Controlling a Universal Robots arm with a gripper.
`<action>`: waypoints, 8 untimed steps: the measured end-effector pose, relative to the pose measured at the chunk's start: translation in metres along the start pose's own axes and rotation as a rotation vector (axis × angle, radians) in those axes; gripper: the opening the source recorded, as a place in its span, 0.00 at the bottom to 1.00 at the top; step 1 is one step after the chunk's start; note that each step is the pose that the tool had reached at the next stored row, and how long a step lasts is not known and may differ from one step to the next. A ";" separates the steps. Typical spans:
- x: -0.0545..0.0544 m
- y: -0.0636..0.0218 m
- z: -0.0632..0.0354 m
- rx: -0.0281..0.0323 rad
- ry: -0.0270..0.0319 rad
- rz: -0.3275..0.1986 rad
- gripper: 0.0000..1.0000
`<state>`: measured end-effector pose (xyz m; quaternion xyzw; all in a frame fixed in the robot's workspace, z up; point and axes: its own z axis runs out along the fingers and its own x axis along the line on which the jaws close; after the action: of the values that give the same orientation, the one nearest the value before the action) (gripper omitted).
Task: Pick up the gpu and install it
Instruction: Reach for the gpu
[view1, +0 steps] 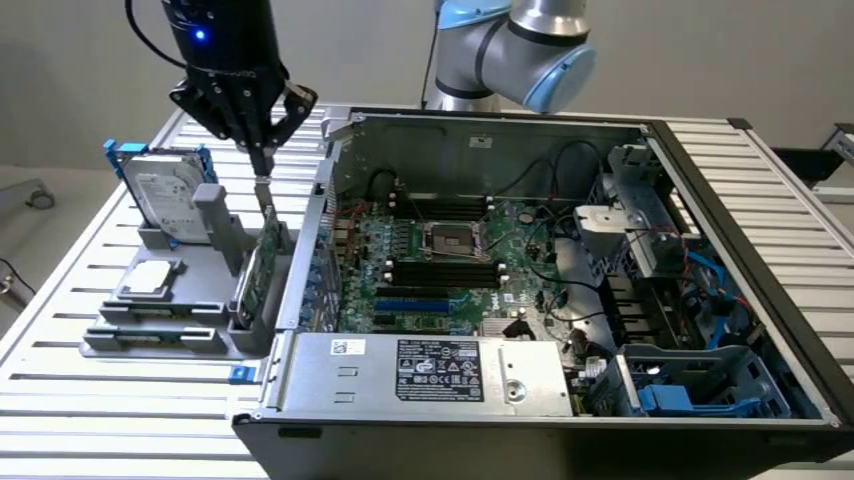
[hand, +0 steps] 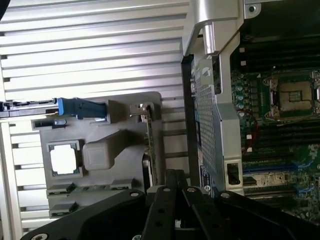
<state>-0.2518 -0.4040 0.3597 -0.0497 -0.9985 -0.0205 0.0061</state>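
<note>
The gpu (view1: 271, 262) stands on edge in a slot of the grey holder (view1: 214, 215), at the side nearest the computer case; its green board faces the case. My gripper (view1: 260, 150) hangs above the card, short of its far end and a little to the case side, fingers shut together and pointing down. Whether the tips touch the card's top edge I cannot tell. In the wrist view the gpu (hand: 150, 145) appears edge-on, running up from my black gripper (hand: 172, 175), with its silver bracket end farthest away.
The open computer case (view1: 747, 180) lies on the exterior view's right, motherboard (view1: 441, 250) and blue slots (view1: 414, 300) exposed. Its metal side wall (view1: 318, 230) rises close beside the gpu. The holder also carries a hard drive in a blue frame (view1: 167, 190) and a square CPU chip (view1: 147, 278).
</note>
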 end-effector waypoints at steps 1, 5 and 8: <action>0.001 -0.0005 0.0008 0.0000 0.0005 -0.002 0.11; 0.008 -0.0025 0.0040 0.0001 0.0012 -0.004 0.11; 0.015 -0.0042 0.0064 0.0001 0.0013 -0.005 0.11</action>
<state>-0.2672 -0.4064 0.3533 -0.0472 -0.9987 -0.0204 0.0067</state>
